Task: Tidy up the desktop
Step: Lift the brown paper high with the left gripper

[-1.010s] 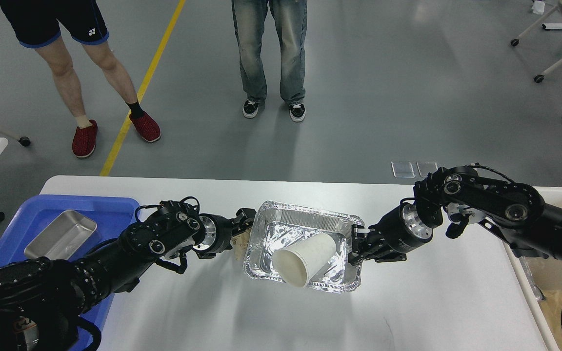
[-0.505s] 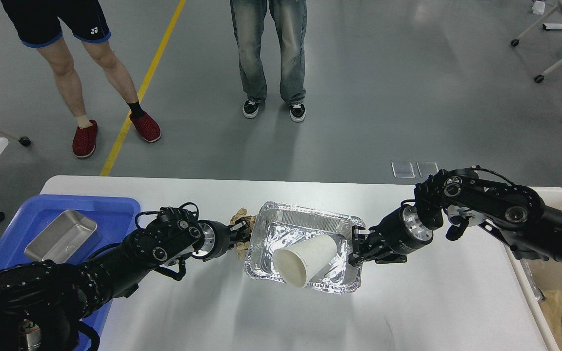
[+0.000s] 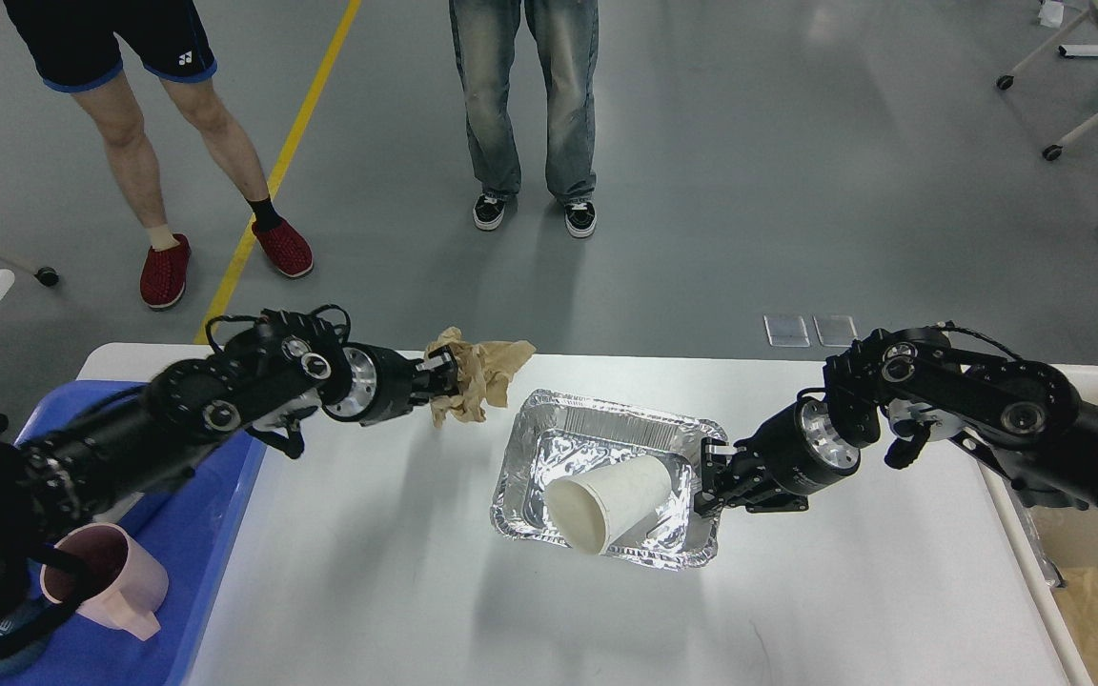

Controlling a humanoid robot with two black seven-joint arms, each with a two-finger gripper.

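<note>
Lifted since 0.5 s ago: left end effector (image 3: pixel 437 379) carries crumpled brown paper (image 3: pixel 473 378) clenched, clear of the bench (image 3: pixel 368 572), presumably for disposal. Right end effector (image 3: pixel 709 476) grips foil tray (image 3: pixel 606 433) rim, steadying it; paper cup (image 3: pixel 606 500) lies inside.

Smooth, faintly glossy white-grey surface (image 3: pixel 396 581). Crinkled, mirror-bright foil tray (image 3: pixel 549 429) at centre, with a matt white paper cup (image 3: pixel 611 486) inside. Crumpled, rough brown paper (image 3: pixel 477 376) at 11 o'clock. Glossy blue plastic bin (image 3: pixel 215 553) at 8 o'clock, holding a matt pink plastic mug (image 3: pixel 115 581).
</note>
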